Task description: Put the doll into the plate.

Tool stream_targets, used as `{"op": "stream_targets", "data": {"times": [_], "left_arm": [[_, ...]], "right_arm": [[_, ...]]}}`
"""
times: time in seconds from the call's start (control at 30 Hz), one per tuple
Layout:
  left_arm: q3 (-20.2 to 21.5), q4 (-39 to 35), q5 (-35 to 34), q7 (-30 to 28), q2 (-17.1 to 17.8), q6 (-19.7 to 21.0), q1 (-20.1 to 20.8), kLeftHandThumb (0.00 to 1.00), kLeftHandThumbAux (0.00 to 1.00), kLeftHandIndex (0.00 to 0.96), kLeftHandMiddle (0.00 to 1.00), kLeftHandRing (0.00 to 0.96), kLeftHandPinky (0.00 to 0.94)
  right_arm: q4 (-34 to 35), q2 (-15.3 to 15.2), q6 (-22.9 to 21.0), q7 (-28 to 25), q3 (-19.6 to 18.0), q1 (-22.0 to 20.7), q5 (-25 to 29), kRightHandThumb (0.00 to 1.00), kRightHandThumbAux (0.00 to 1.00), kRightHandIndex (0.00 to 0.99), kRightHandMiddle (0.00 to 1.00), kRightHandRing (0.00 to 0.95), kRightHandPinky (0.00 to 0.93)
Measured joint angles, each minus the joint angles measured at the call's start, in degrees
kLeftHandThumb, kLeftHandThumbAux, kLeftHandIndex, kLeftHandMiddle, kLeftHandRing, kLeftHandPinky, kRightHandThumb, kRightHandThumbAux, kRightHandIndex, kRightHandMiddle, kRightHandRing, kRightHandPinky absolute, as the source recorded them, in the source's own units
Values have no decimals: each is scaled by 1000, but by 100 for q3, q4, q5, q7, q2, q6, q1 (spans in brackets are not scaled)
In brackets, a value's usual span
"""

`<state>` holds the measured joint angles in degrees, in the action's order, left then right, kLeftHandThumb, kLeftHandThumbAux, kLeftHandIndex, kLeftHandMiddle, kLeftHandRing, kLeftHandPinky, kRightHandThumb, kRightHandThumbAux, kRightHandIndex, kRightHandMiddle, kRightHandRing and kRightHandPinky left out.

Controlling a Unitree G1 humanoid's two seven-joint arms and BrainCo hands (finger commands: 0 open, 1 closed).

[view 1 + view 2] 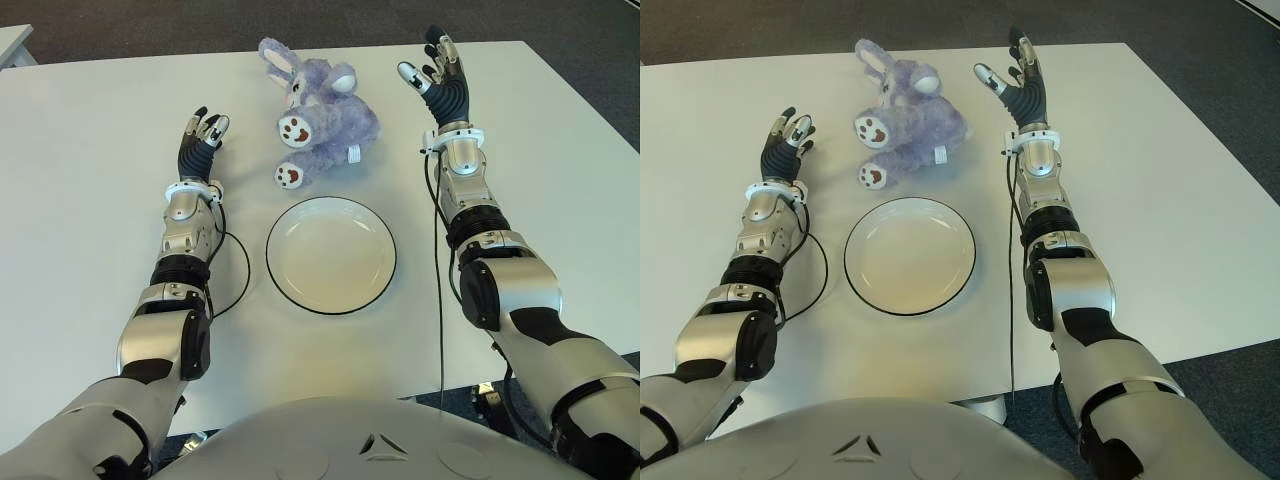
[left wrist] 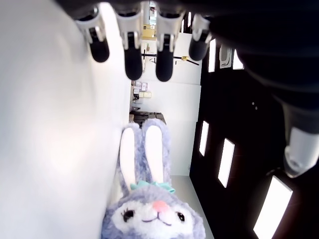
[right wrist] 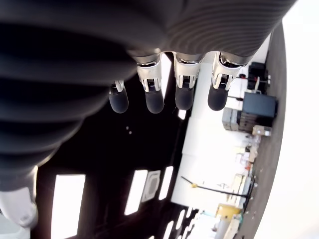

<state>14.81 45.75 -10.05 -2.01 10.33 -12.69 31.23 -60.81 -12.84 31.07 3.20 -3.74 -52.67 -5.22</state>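
On the white table (image 1: 90,180), the left hand (image 1: 200,135) shows to the left of the doll, apart from it, fingers loosely extended and holding nothing. A thin black cable (image 1: 238,268) loops on the table beside that forearm. The purple rabbit doll (image 1: 318,120) lies on the tabletop just beyond the plate (image 1: 331,254), not touching it. Its long axis runs diagonally, ears toward the far left, brown-padded feet pointing at the plate's far-left rim. The white, dark-rimmed plate holds nothing. To the doll's right, the right hand (image 1: 432,68) is raised, fingers spread open, grasping nothing, near the doll without touching it.
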Motion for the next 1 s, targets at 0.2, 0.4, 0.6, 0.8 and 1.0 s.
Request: {"op": "stream_targets", "data": {"times": [0.2,0.4,0.6,0.8,1.0], "left_arm": [[-10,7,4,15,-7,-5,7,0,510,1,163,143,59],[-11,38,4,35,-8,-10,26,0,510,5,162,141,56],[-11,57,3,35,-12,-21,43,0,507,6,162,139,47],[-11,110,3,35,-14,-39,75,0,502,7,166,145,48],[-11,160,2,35,-14,-64,101,0,499,1,154,134,42]], "right_arm": [[0,-84,11,-29,138,-33,-152,130,505,0,0,0,0],[2,-214,11,-49,316,-97,-359,114,459,0,0,0,0],[28,-346,35,-41,535,-161,-607,78,396,0,0,0,0],[34,-461,62,-100,700,-178,-737,52,355,0,0,0,0],[14,-571,110,-212,823,-231,-850,24,322,0,0,0,0]]}}
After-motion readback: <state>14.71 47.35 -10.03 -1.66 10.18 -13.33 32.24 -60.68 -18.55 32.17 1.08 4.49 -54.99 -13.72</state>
